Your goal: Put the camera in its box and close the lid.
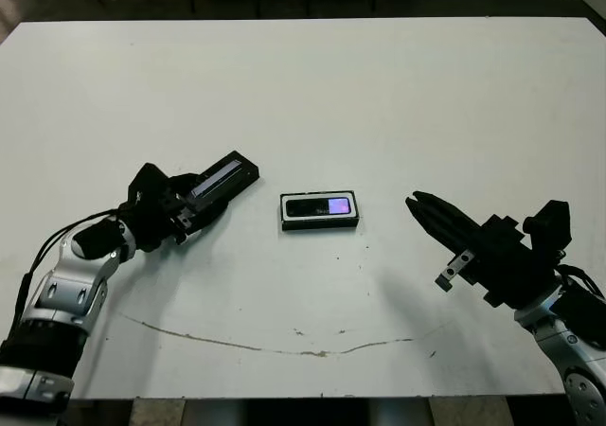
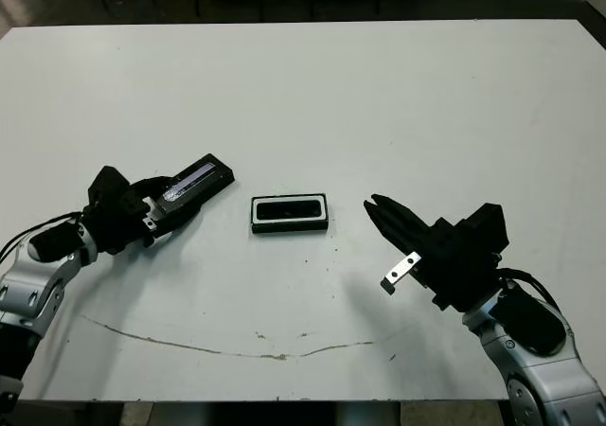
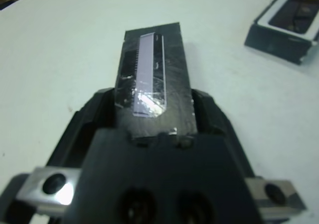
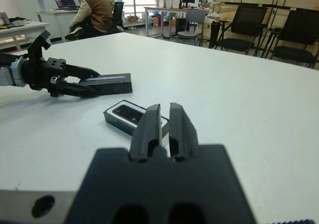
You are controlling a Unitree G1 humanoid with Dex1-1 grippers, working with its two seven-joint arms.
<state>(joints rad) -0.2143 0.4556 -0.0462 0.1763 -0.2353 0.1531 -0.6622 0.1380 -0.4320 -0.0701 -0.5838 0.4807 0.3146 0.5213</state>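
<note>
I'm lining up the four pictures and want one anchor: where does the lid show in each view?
Left eye view: the lid lies left of centre, held in the left pincer.
Right eye view: the same, left of centre.
Left wrist view: centre, rising from between the black fingers.
Right wrist view: left of centre, beyond the box.
Shared landmark: the box, which holds the camera.

Left gripper [image 1: 202,202]: low over the table's left half, fingers clamped on the lid [image 1: 225,177]. Right gripper [image 1: 418,204]: fingers pressed together, empty, near right front.
</note>
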